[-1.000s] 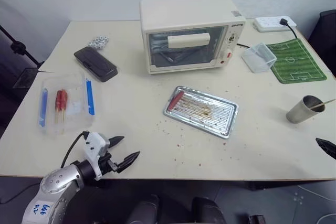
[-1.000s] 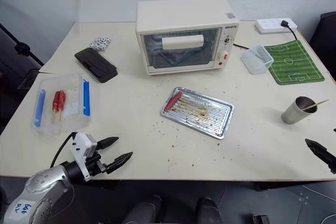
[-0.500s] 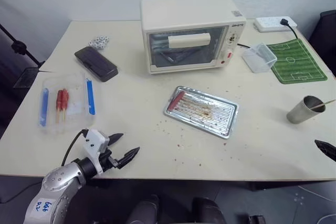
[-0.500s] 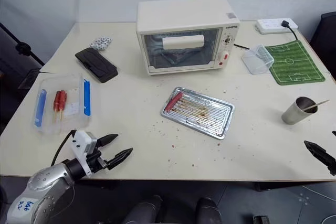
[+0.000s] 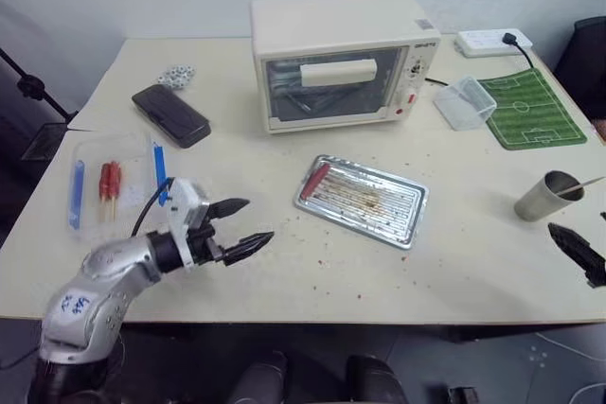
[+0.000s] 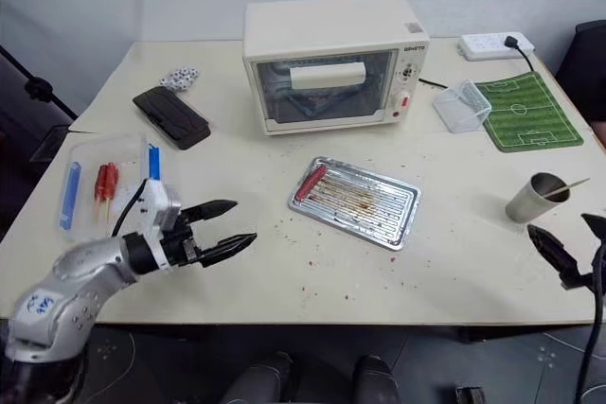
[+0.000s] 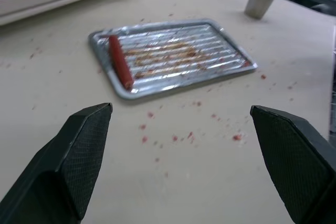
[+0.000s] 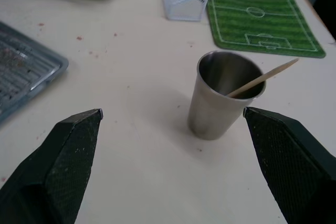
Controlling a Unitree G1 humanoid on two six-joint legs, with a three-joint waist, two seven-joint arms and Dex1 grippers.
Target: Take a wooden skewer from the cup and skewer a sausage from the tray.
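The silver tray [image 5: 401, 209] lies at the table's middle with one red sausage [image 5: 314, 178] along its left end, which the left wrist view shows as the sausage [image 7: 119, 68] in the tray [image 7: 231, 56]. At the right stands the grey steel cup [image 5: 543, 198] with a wooden skewer [image 8: 262, 79] leaning out of the cup [image 8: 220, 98]. My left gripper [image 5: 240, 227] hovers open over the front left of the table, pointing toward the tray. My right gripper [image 6: 568, 251] is open near the right edge, just in front of the cup. Nothing is held.
A cream toaster oven [image 5: 339, 59] stands behind the tray. A clear box [image 5: 118, 186] with red sausages and blue clips lies at the left, a black case [image 5: 171, 114] behind it. At the back right sit a clear plastic tub [image 5: 465, 104], a green pitch mat [image 5: 528, 113] and a power strip [image 5: 492, 42].
My left gripper has risen from the front edge and moved in over the table toward the tray. My right gripper has come a little further into view near the cup.
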